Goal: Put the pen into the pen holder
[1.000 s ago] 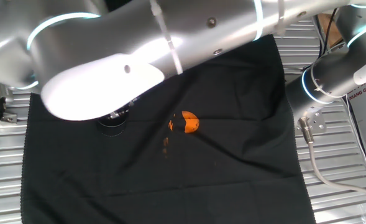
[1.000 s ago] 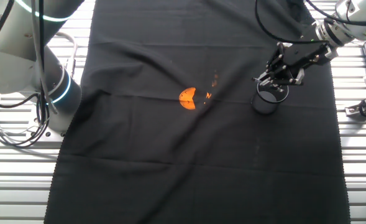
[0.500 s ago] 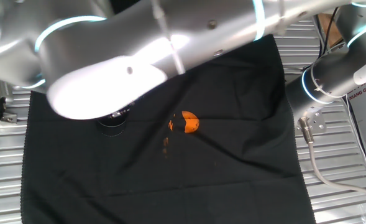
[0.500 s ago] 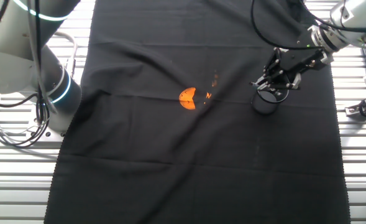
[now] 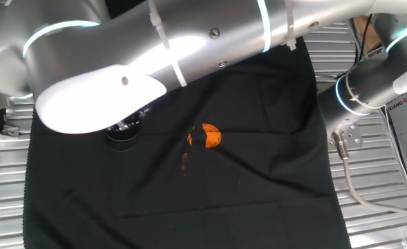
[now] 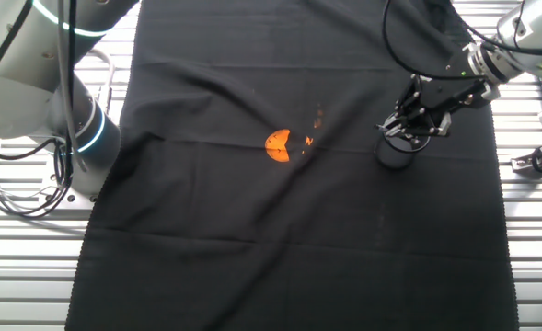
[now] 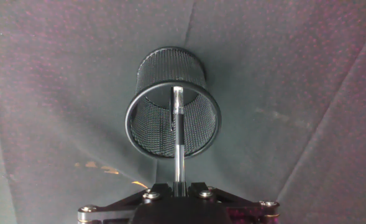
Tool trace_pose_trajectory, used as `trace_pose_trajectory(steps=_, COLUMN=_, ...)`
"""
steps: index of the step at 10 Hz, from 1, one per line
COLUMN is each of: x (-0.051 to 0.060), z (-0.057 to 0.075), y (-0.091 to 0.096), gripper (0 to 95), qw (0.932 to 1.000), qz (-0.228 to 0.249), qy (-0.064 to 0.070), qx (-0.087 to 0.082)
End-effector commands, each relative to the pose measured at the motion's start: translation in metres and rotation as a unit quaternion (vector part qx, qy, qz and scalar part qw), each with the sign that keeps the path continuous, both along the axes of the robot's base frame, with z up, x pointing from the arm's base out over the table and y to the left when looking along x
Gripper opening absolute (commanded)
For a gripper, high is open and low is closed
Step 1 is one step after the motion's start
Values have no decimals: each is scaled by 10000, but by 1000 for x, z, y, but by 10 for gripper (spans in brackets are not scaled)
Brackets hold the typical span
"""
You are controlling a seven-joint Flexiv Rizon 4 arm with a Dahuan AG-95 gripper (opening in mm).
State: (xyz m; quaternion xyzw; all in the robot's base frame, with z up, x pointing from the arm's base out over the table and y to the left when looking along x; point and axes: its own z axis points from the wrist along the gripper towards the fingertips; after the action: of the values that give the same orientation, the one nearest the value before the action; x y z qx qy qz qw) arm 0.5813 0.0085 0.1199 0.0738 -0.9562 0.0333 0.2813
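Black pen clenched in gripper, tip inside mesh pen holder

The gripper sat at the bottom edge, closed around the pen, which ran straight up the middle of the shot. Its pale far end was framed inside the round mouth of the pen holder, a black mesh cup on the dark cloth. A few small orange specks lay on the cloth near the cup.
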Motion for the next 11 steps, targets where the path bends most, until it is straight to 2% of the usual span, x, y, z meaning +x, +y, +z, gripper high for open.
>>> trace_pose_trajectory(steps=1, x=1, z=-2, y=0, gripper=0, qw=10000, qz=14, qy=16, qx=2)
trace_pose_trajectory(steps=7, x=4, z=-7, y=1, gripper=0, qw=10000, qz=16, qy=32, qx=20)
trace_pose_trajectory(steps=11, x=5, z=-7, y=1, gripper=0, qw=9999, qz=48, qy=17, qx=100)
